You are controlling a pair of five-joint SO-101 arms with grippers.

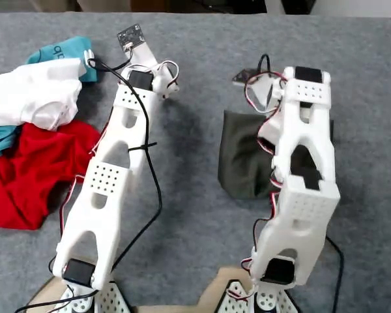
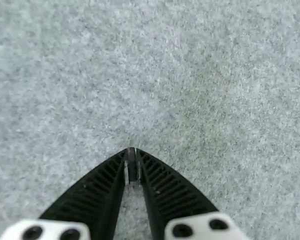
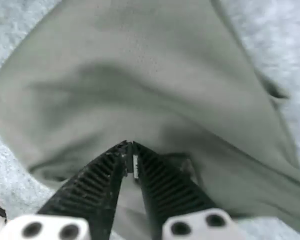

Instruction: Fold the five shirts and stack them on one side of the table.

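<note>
A dark olive shirt (image 1: 241, 160), folded into a rough rectangle, lies on the grey table right of centre. My right arm (image 1: 303, 169) stretches over it and hides its right part. In the right wrist view my right gripper (image 3: 130, 150) is shut, its tips meeting just over the olive shirt (image 3: 140, 85) with no cloth seen between them. At the far left lies a loose heap: a white shirt (image 1: 36, 94), a teal shirt (image 1: 68, 51) and a red shirt (image 1: 29, 173). My left gripper (image 2: 131, 157) is shut over bare table, with my left arm (image 1: 117, 150) beside the heap.
The grey felt-like table (image 1: 195, 215) lies bare between the two arms and along the far edge. A black cable runs along the left arm down to its base. The arm bases stand at the near edge.
</note>
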